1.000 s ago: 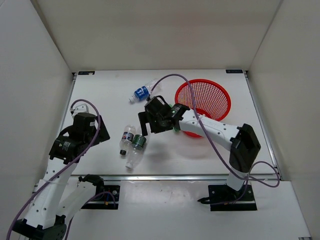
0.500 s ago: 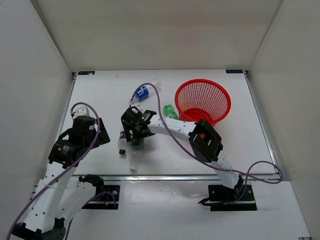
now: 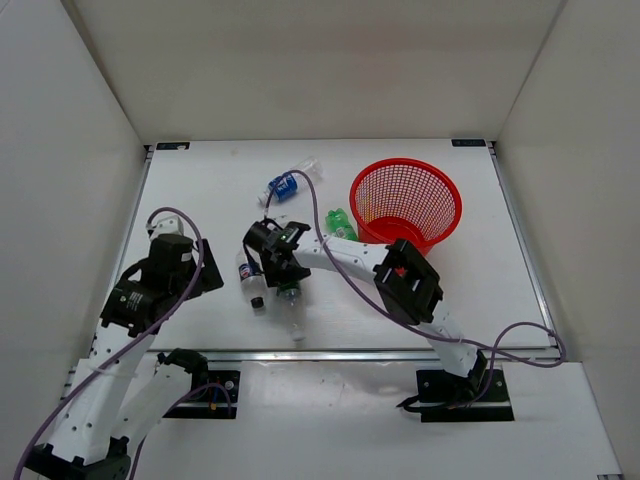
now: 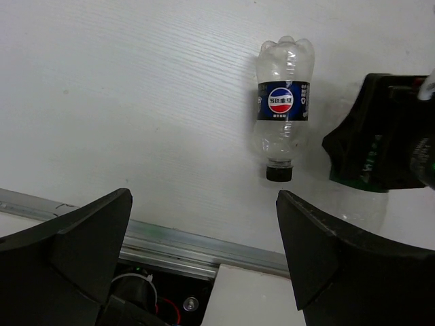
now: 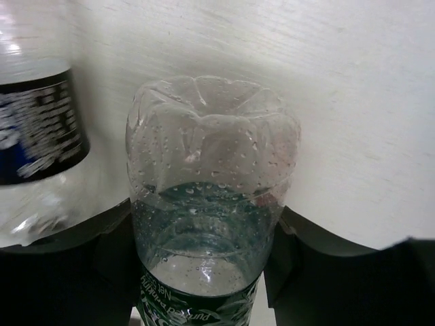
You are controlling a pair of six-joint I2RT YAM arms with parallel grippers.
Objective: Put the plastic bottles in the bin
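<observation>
Left of the worktop's point(image 3: 200, 190) middle, my right pincer point(image 5: 204, 238) is clamped around the green-labelled bottle point(image 5: 211, 156), which lies beside the dark-labelled bottle point(image 3: 248, 275). I judge this the grasp step. Next comes a lift and a carry rightward over the bin point(image 3: 405, 195), which shows no bottle inside. The all-green bottle point(image 3: 340, 221) lies just beside its wall. My left pincer point(image 4: 202, 204) gapes wide.
</observation>
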